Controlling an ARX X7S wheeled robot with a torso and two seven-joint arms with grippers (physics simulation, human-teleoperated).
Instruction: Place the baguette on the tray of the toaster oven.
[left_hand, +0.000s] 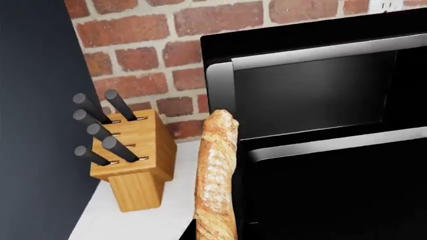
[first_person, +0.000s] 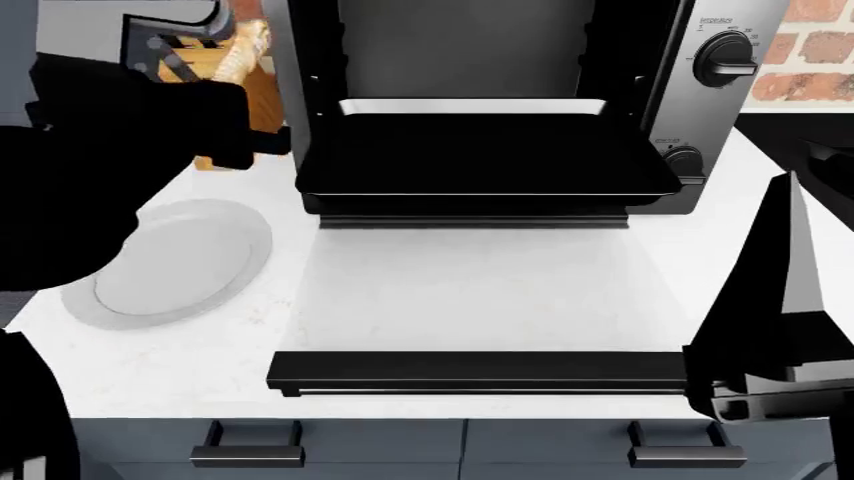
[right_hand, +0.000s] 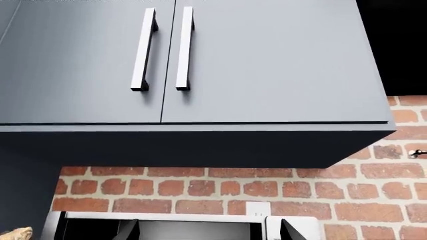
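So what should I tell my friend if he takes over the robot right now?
Left gripper: jaws shut on the baguette, held up in the air beside the knife block, left of the toaster oven.
Right arm: at the counter's front right, holding nothing visible; its jaws cannot be made out.
Tray: pulled out at the oven's open front, nothing on it.
Done: baguette picked up, oven open.
Left: carry the baguette over the tray, lower it, let go.
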